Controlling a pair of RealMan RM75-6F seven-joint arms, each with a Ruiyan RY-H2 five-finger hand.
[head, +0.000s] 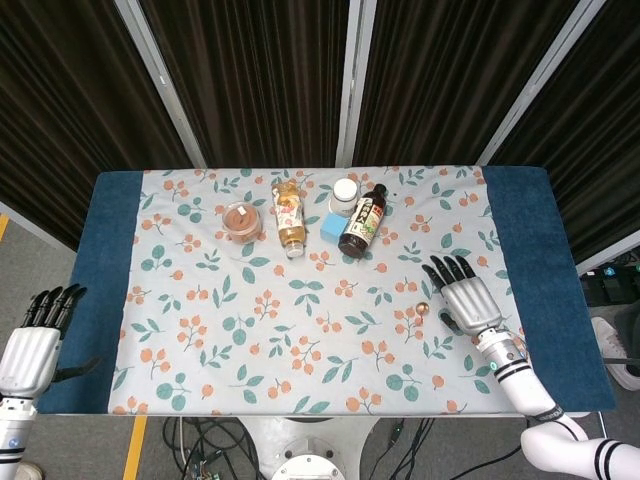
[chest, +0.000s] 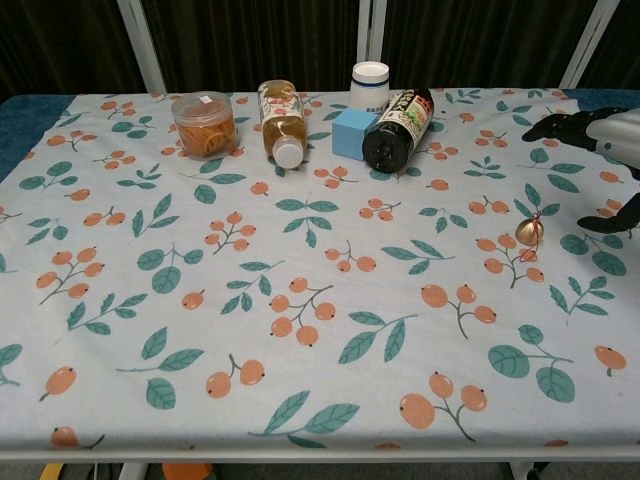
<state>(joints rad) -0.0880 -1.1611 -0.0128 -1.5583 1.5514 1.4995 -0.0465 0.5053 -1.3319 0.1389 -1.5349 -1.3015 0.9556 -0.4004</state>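
The right hand (head: 463, 298) is flat over the bench (head: 80, 270) with its fingers spread apart and nothing in it; a tiny gold bell (head: 422, 308) lies on the flowery cloth (head: 300, 330) just beside it, on the thumb side, not touching; in the chest view the bell (chest: 529, 232) has a thin red string; the left hand (head: 38, 340) hangs off the near left corner of the bench, fingers straight and apart, holding nothing; at the far side of the cloth, in a row, sit a round tub (head: 240, 220), a tea bottle (head: 290, 218) on its side, a blue block (head: 332, 227), a white jar (head: 345, 194) and a dark bottle (head: 364, 222) on its side; the blue block touches the dark bottle.
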